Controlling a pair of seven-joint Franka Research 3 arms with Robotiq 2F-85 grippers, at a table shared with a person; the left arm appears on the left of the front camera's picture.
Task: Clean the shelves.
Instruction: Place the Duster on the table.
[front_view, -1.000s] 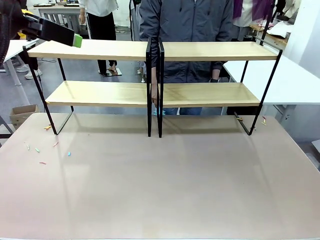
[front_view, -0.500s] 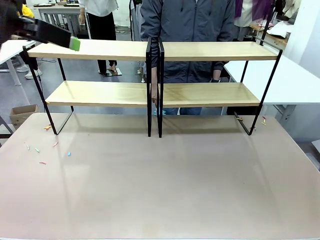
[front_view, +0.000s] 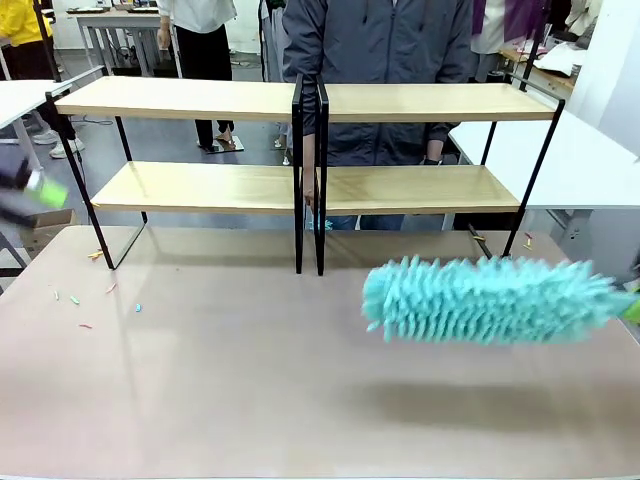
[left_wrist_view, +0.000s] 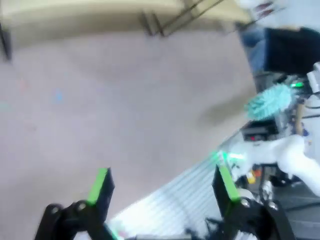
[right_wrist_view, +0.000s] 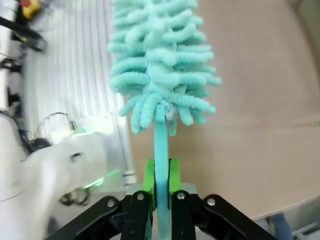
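The left gripper is seen in the front view only as a dark, motion-blurred smear with a green pad at the left edge, beside the shelves' left end; its outline cannot be made out there. In the left wrist view, itself blurred, the left gripper's two green-padded fingers are seen spread wide apart with nothing between them. The right gripper is cut off at the right edge of the front view, where just a sliver of green is visible; in the right wrist view its jaws are seen clamped on the thin teal handle of the duster. The fluffy teal head is held level above the right half of the table, in front of the shelves and apart from them.

The shelves, two black-framed racks with light-wood boards, are set side by side along the table's far edge. Small coloured scraps are scattered on the beige tabletop near the left side. A person in a dark jacket is partly hidden behind the shelves. White tables are seen farther back.
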